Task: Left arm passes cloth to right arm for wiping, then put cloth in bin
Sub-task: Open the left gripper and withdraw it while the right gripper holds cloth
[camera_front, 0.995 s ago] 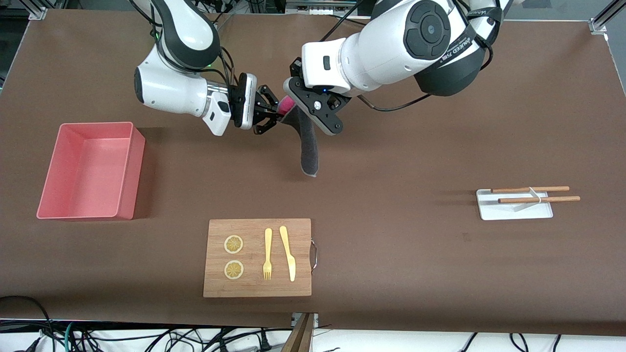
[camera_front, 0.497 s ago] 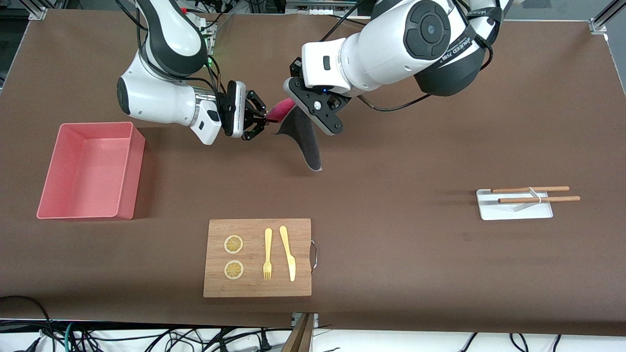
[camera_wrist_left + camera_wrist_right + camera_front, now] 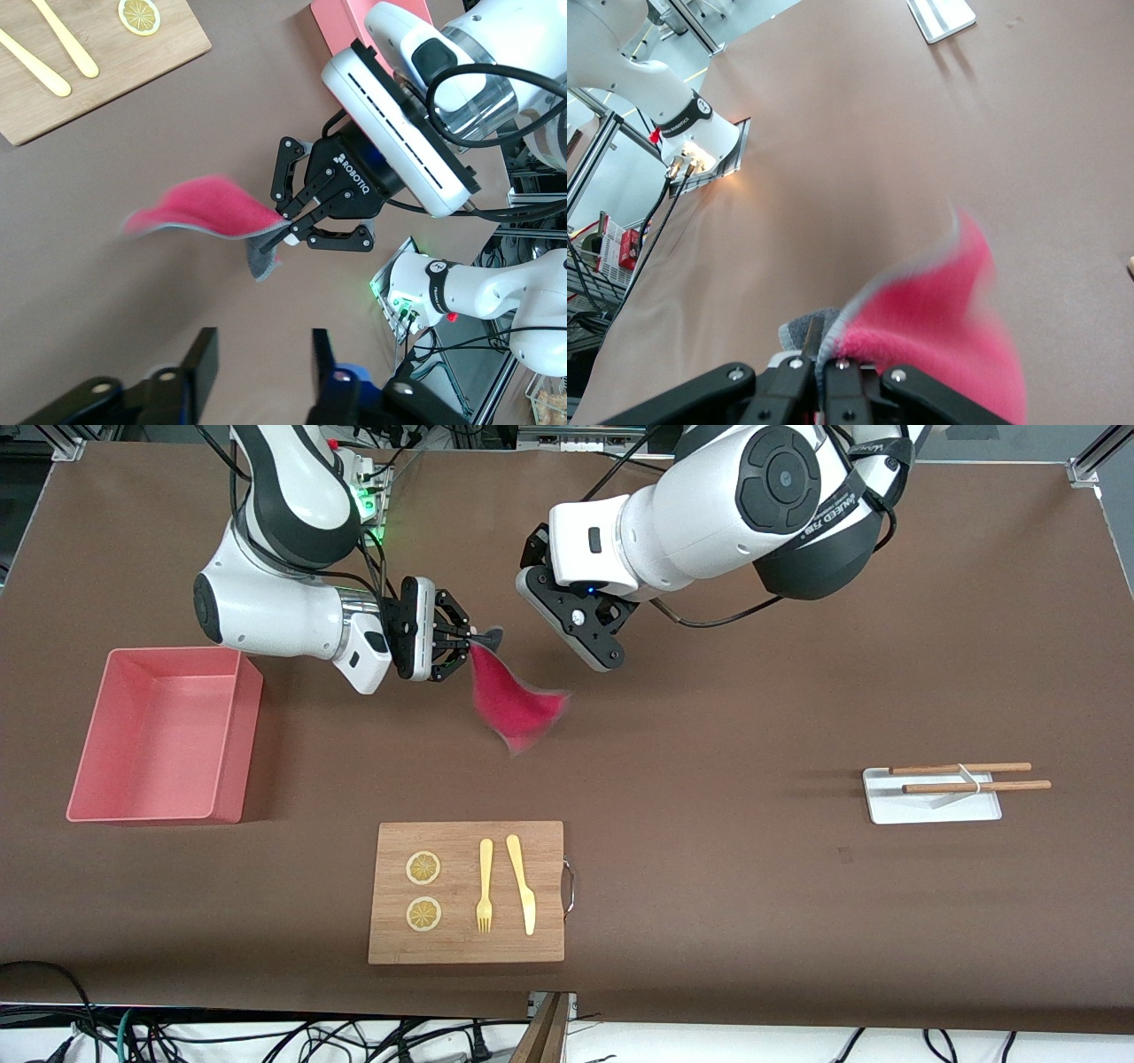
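My right gripper (image 3: 469, 638) is shut on one corner of the cloth (image 3: 516, 704) and holds it in the air over the bare table. The cloth hangs and swings below it, magenta face showing. The right wrist view shows the fingers (image 3: 808, 347) pinching the cloth (image 3: 939, 310) at its grey edge. My left gripper (image 3: 540, 602) is open and empty, in the air a short way from the right gripper; its jaws stand wide apart in the left wrist view (image 3: 261, 363), where the cloth (image 3: 199, 208) also shows. The salmon-pink bin (image 3: 241, 744) stands at the right arm's end of the table.
A wooden cutting board (image 3: 549, 850) with lemon slices, a fork and a knife lies nearer to the front camera. A white tray (image 3: 930, 806) with chopsticks sits toward the left arm's end.
The left gripper let go of the cloth. The right gripper drew back toward its own end with the cloth, which swung free and now shows its magenta face.
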You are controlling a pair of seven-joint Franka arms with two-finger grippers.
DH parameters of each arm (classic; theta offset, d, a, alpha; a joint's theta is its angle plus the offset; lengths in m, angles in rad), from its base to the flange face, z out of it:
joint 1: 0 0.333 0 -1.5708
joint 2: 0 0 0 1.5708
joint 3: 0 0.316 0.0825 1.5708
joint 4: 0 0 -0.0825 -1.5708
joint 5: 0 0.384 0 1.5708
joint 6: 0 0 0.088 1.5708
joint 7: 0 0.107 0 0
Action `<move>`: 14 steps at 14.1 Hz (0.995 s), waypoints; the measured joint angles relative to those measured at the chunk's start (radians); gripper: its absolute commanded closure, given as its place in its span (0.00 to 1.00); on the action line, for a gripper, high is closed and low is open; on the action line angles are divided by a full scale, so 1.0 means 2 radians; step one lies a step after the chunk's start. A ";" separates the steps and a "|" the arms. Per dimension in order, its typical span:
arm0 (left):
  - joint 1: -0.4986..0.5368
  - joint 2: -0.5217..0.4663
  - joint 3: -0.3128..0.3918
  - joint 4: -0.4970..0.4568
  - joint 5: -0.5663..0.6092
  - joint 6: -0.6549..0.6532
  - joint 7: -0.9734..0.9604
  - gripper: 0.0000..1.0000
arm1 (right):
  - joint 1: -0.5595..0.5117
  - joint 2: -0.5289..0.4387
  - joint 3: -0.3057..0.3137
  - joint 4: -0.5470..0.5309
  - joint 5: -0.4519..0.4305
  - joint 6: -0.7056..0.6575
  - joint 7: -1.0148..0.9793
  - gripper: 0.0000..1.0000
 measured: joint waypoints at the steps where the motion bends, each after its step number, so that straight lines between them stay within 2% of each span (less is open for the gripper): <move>1: 0.001 -0.001 0.000 0.000 0.000 0.000 0.000 0.00 | 0.000 0.000 -0.001 0.000 -0.004 0.000 0.002 1.00; 4: 0.008 -0.010 0.001 0.001 0.000 -0.008 -0.002 0.00 | -0.001 0.003 -0.004 0.001 -0.046 -0.001 0.038 1.00; 7: 0.033 -0.028 0.008 0.001 0.009 -0.075 -0.032 0.00 | -0.004 0.005 -0.004 0.006 -0.110 -0.001 0.101 1.00; 11: 0.050 -0.049 0.008 0.001 0.119 -0.149 -0.093 0.00 | -0.004 0.012 -0.004 0.008 -0.204 -0.002 0.186 1.00; 14: 0.086 -0.055 0.010 0.001 0.182 -0.206 -0.103 0.00 | -0.004 0.032 -0.005 0.014 -0.274 -0.002 0.268 1.00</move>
